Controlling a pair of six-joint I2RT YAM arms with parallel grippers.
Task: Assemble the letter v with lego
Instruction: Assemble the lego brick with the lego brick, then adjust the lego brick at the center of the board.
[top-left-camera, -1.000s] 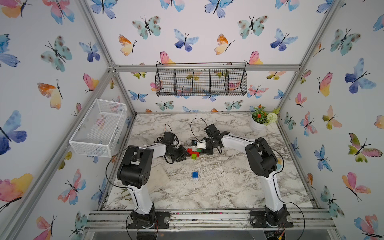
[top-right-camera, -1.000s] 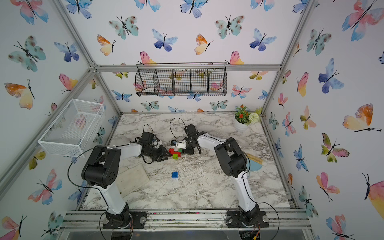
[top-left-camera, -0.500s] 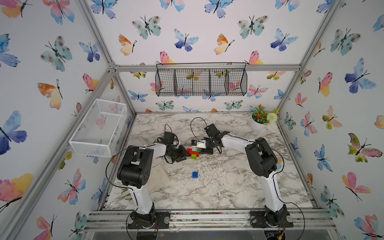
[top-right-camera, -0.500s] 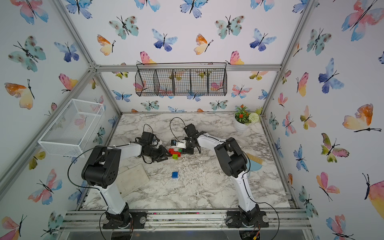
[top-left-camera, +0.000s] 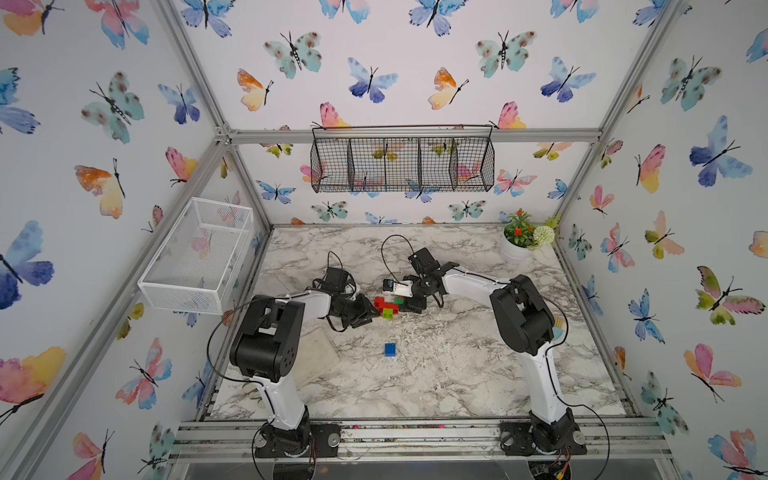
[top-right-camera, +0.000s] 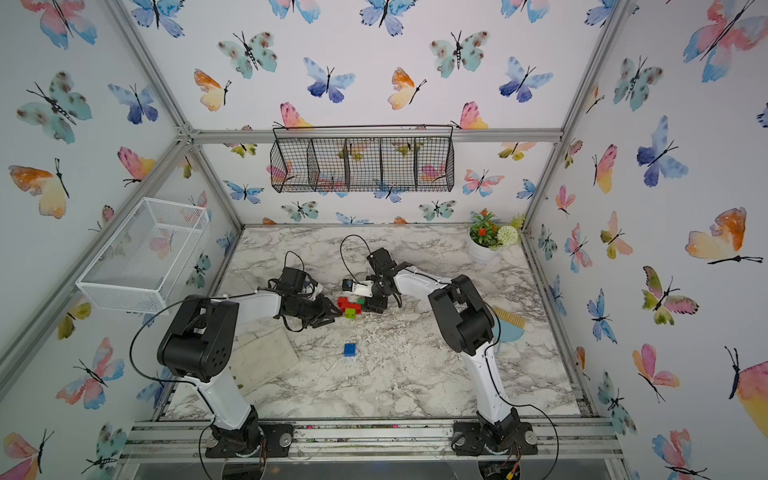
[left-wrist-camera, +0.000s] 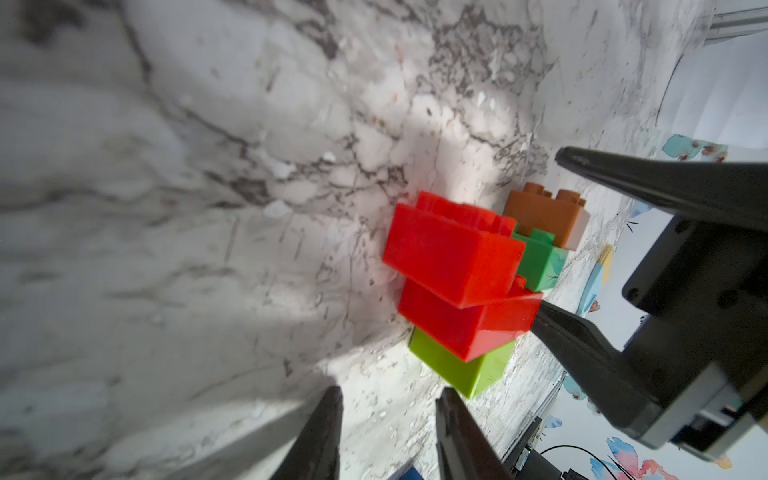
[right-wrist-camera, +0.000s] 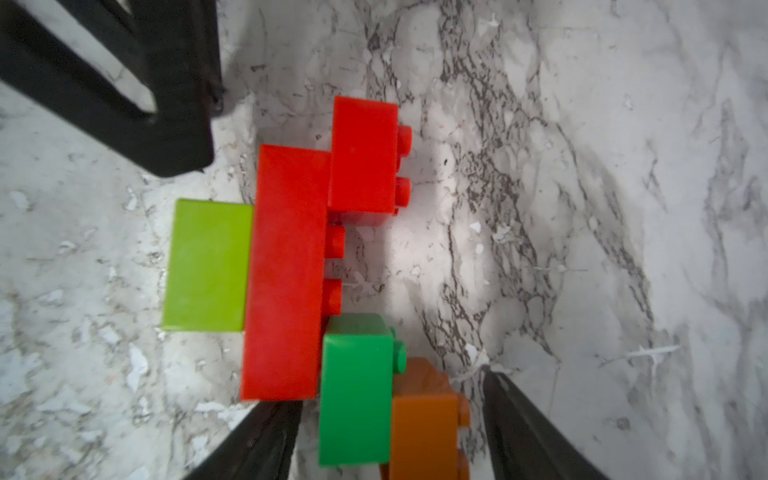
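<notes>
Centrally on the counter (top-left-camera: 436, 374) lies the V (top-left-camera: 387, 305), blue brick (top-left-camera: 390, 349) loose nearby; right pincer (right-wrist-camera: 386, 395) straddles its orange brick (right-wrist-camera: 424, 432), jaws apart, while left pincer (top-left-camera: 371, 310), narrowly apart and empty, waits beside, likely as a stop.

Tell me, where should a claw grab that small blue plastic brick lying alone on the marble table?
Pinch the small blue plastic brick across two opposite flat side walls, coming straight down from above. It lies alone on the marble table, apart from the red-and-green brick cluster, so probably nothing blocks either side.
</notes>
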